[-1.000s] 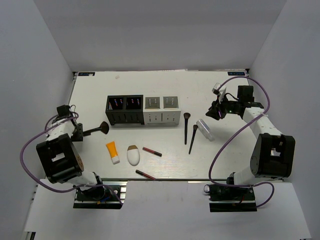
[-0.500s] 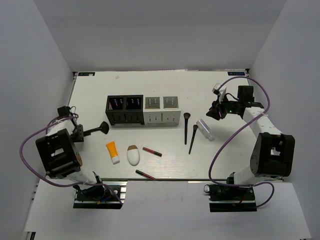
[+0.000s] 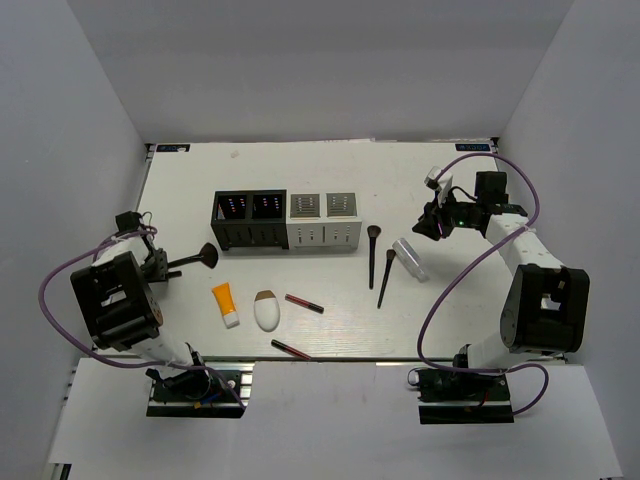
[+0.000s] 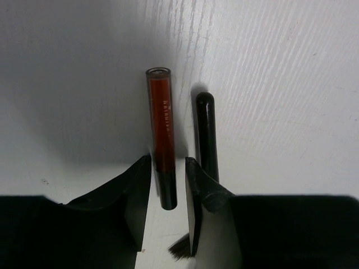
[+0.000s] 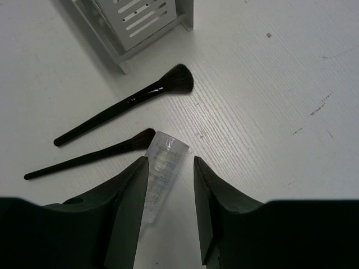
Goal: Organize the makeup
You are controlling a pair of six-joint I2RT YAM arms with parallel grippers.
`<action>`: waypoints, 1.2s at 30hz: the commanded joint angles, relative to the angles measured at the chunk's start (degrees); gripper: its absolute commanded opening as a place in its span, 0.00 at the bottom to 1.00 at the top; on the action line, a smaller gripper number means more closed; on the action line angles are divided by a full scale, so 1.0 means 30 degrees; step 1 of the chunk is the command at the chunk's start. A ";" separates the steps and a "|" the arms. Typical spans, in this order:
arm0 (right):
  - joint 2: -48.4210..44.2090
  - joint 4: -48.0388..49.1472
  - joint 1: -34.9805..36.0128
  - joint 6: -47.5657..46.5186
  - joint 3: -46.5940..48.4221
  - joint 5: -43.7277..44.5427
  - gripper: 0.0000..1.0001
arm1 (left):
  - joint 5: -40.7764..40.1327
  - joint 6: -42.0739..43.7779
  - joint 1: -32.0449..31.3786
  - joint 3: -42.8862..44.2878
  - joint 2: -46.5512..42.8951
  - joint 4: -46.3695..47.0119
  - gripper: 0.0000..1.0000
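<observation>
Nearest, one red stick [image 3: 290, 349] lies at the near edge of the counter [image 3: 200, 180]. Just beyond it are the orange tube [image 3: 226, 305], the egg [image 3: 266, 311] and a second stick [image 3: 303, 303], all loose.

At the left, the left hand [image 4: 168, 162] is down at a third stick [image 4: 162, 129]. Its fingers stand a little apart on either side of the stick's dark end and do not seem to be pinching it. The left brush [image 4: 206, 134] lies just beside.

Right of centre lie the thin brush [image 3: 386, 277] and the fluffy brush [image 3: 372, 255], with the bottle [image 3: 410, 258] just to their right. The right hand [image 5: 170, 159] hovers with its fingers apart, lined up on the bottle and holding nothing.

Farther back, the black box [image 3: 250, 220] and the white box [image 3: 324, 220] show nothing standing in their slots, as far as I can tell. The sorting looks barely begun, and every piece is left to place.
</observation>
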 commanded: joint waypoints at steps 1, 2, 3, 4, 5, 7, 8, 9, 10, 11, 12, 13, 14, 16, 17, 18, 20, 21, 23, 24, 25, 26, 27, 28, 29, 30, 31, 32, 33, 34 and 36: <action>0.0097 0.0062 -0.0096 -0.0048 0.0152 0.0002 0.44 | -0.0048 -0.0003 0.0142 0.0300 -0.0157 -0.0606 0.41; 0.0097 0.0091 -0.0125 -0.0048 0.0152 0.0031 0.44 | -0.0077 0.0200 0.0142 0.0241 -0.0273 -0.0781 0.39; 0.0097 0.0062 -0.0125 -0.0048 0.0152 0.0032 0.44 | -0.0107 0.0289 0.0142 0.0095 -0.0477 -0.0956 0.33; 0.0068 0.0033 -0.0096 -0.0048 0.0152 0.0032 0.44 | -0.0078 0.0522 0.0142 -0.0196 -0.0624 -0.1016 0.30; 0.0068 0.0033 -0.0125 -0.0048 0.0181 0.0032 0.44 | -0.0078 0.0612 0.0142 -0.0344 -0.0771 -0.1075 0.27; 0.0039 0.0033 -0.0125 -0.0048 0.0181 0.0003 0.44 | -0.0019 0.0816 0.0142 -0.0986 -0.1502 -0.1222 0.17; 0.0039 0.0033 -0.0125 -0.0048 0.0181 0.0002 0.44 | 0.0010 0.0905 0.0142 -0.1251 -0.1766 -0.1164 0.14; 0.0010 0.0033 -0.0154 -0.0077 0.0181 -0.0027 0.44 | 0.0184 0.0992 0.0142 -0.1486 -0.2348 -0.1105 0.11; 0.0010 0.0062 -0.0155 -0.0078 0.0181 -0.0056 0.44 | 0.0273 0.1225 0.0142 -0.1865 -0.2644 -0.1047 0.06; 0.0010 0.0033 -0.0155 -0.0078 0.0181 -0.0056 0.44 | 0.0303 0.1431 0.0142 -0.1927 -0.2908 -0.1046 0.03; -0.0019 0.0004 -0.0184 -0.0136 0.0181 -0.0085 0.44 | 0.0390 0.1636 0.0142 -0.1986 -0.3491 -0.1017 0.01; -0.0049 0.0033 -0.0184 -0.0136 0.0210 -0.0115 0.44 | 0.0391 0.2218 0.0142 -0.2015 -0.3816 -0.0988 0.00; -0.0049 -0.0025 -0.0126 -0.0194 0.0181 -0.0144 0.43 | 0.0391 0.2601 0.0142 -0.1929 -0.4196 -0.0784 0.00; -0.0049 -0.0055 -0.0155 -0.0282 0.0210 -0.0202 0.43 | 0.0246 0.4089 -0.0237 -0.1637 -0.5393 -0.0578 0.00; -0.0078 -0.0084 -0.0155 -0.0254 0.0239 -0.0232 0.43 | 0.0419 0.4621 -0.0238 -0.1113 -0.5749 -0.0316 0.00; -0.0049 -0.0055 -0.0155 -0.0253 0.0269 -0.0290 0.43 | 0.0623 0.5264 -0.0238 -0.0904 -0.6043 -0.0198 0.00; -0.0049 -0.0084 -0.0154 -0.0283 0.0269 -0.0349 0.43 | 0.1064 0.6906 -0.0238 0.0262 -0.7009 -0.0546 0.00; -0.0049 -0.0084 -0.0155 -0.0312 0.0298 -0.0465 0.43 | 0.1181 0.8071 -0.0238 0.0617 -0.7273 -0.0664 0.00; -0.0049 -0.0084 -0.0155 -0.0253 0.0328 -0.0525 0.43 | 0.2028 0.9482 -0.0414 0.1378 -0.8268 -0.0549 0.00; -0.0020 -0.0084 -0.0155 -0.0253 0.0328 -0.0583 0.43 | 0.2496 1.0882 -0.0414 0.1499 -0.8591 -0.0316 0.00; -0.0020 -0.0142 -0.0097 -0.0253 0.0328 -0.0642 0.43 | 0.4009 1.1621 -0.0414 0.1558 -0.9174 0.0470 0.00; 0.0009 -0.0201 -0.0125 -0.0253 0.0357 -0.0671 0.43 | 0.5474 1.2440 -0.0646 0.1559 -0.9412 0.1173 0.00; 0.0039 -0.0202 -0.0125 -0.0253 0.0386 -0.0730 0.42 | 0.6823 1.4189 -0.0823 0.1501 -0.9589 0.1790 0.00; 0.0068 -0.0260 -0.0096 -0.0282 0.0415 -0.0730 0.42 | 0.9389 1.4873 -0.1288 0.1355 -0.9765 0.3536 0.00; 0.0184 -0.0492 -0.0067 -0.0370 0.0502 -0.0788 0.42 | 1.0168 1.5460 -0.1554 0.1063 -0.9708 0.4221 0.00; 0.0185 -0.0611 -0.0038 -0.0545 0.0532 -0.0818 0.42 | 1.0901 1.5727 -0.1818 0.1090 -0.9563 0.5272 0.00; 0.0214 -0.0815 -0.0009 -0.0894 0.0591 -0.0847 0.41 | 1.1605 1.6020 -0.2110 0.1177 -0.9068 0.5572 0.00; 0.0244 -0.0991 0.0050 -0.1072 0.0649 -0.0876 0.41 | 1.2047 1.6371 -0.2722 0.1468 -0.8802 0.6329 0.00; 0.0244 -0.1080 0.0050 -0.1190 0.0679 -0.0848 0.41 | 1.2312 1.6635 -0.3077 0.1674 -0.8451 0.6482 0.00; 0.0244 -0.1196 0.0050 -0.1481 0.0737 -0.0760 0.41 | 1.2721 1.6899 -0.3486 0.1937 -0.7752 0.6802 0.00; 0.0215 -0.1490 0.0050 -0.1659 0.0884 -0.0701 0.41 | 1.2639 1.8098 -0.4862 0.3020 -0.6958 0.7011 0.00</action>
